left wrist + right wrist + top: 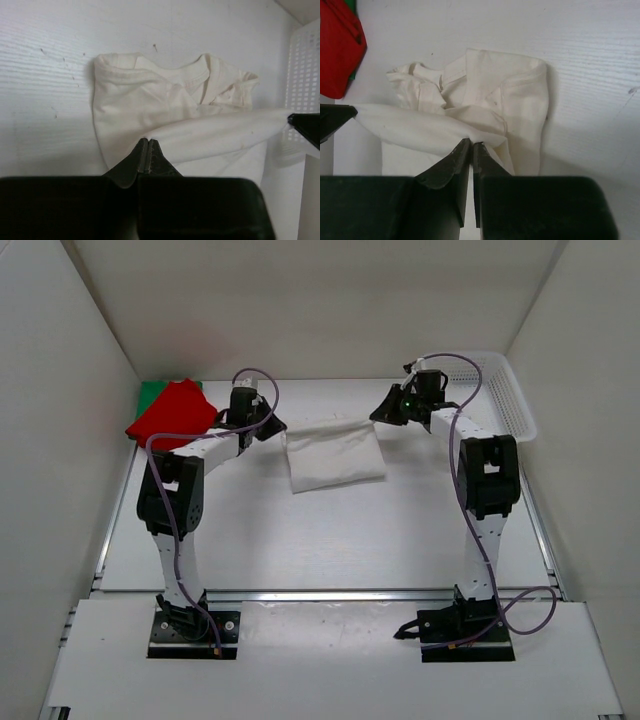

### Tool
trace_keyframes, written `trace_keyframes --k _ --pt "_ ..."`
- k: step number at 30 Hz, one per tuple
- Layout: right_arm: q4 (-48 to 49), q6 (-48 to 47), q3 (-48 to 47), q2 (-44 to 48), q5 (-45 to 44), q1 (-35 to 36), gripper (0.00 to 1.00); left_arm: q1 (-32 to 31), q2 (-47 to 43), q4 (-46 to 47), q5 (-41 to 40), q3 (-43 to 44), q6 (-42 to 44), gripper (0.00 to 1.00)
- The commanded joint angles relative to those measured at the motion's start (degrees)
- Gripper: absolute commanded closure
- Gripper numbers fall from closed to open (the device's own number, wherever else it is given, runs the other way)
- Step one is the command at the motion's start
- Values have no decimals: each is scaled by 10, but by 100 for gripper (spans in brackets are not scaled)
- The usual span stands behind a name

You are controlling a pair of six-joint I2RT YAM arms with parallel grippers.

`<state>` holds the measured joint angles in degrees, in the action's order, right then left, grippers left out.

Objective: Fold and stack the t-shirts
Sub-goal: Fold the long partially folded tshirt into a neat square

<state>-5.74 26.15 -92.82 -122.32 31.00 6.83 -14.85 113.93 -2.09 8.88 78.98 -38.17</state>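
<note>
Left gripper (146, 142): fingers pressed tight together, pinching one end of a folded edge of the off-white cloth t-shirt (150, 100).

Right gripper (471, 144): fingers all but together, a thin slit between them, clamped on the other end of the same edge.

The held edge runs as a stretched band from one gripper straight across to the other, raised off the white table (330, 550).

In both wrist views the rest of the shirt lies flat on the table under and just past the fingertips. The collar end is farthest from them, and the cloth is rumpled around the neck opening.

Farther out, on the left gripper's outer side and well apart from the held shirt, the red cloth t-shirt (175, 412) lies on the bright green cloth t-shirt (150, 392). Only a green strip shows.

On the right gripper's outer side the white plastic mesh basket (505, 390) stands near the gripper, not touching it.
</note>
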Motion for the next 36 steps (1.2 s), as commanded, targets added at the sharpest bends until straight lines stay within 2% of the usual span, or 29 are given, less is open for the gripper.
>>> trace_keyframes --k 1,4,5,7,9,10,12,14,16,18,23,31,36 --pt "27 6 -59 -17 -12 -10 94 18 -29 89 -55 -5 -29 98" --pt "35 9 -79 -23 -7 -8 83 23 -33 111 -61 5 -43 91" --pt "28 1 -85 -20 -5 -7 81 26 -34 115 -65 3 -47 82" --pt "15 -12 -82 -7 -9 -2 66 32 -48 118 -68 -3 -54 60" --pt "27 -21 -35 28 -23 2 64 48 -73 151 -65 -35 -81 57" --pt "41 -22 -21 37 -27 5 66 52 -78 162 -61 -46 -90 58" --pt "78 -13 34 62 -25 18 80 48 -100 210 -60 -99 -121 64" --pt "89 -6 47 55 -7 27 95 33 -106 214 -56 -108 -111 67" --pt "77 -7 26 29 -4 46 100 -1 -102 208 -62 -111 -86 67" --pt "38 -16 -37 -20 2 61 100 -32 -86 213 -57 -106 -76 67" --pt "-44 -38 -184 -123 2 77 100 -41 8 188 -28 -47 -75 70" --pt "-215 -30 -496 -330 5 57 100 16 102 203 9 -6 -104 70" --pt "-274 -10 -689 -439 16 44 100 46 97 258 25 -47 -124 66"
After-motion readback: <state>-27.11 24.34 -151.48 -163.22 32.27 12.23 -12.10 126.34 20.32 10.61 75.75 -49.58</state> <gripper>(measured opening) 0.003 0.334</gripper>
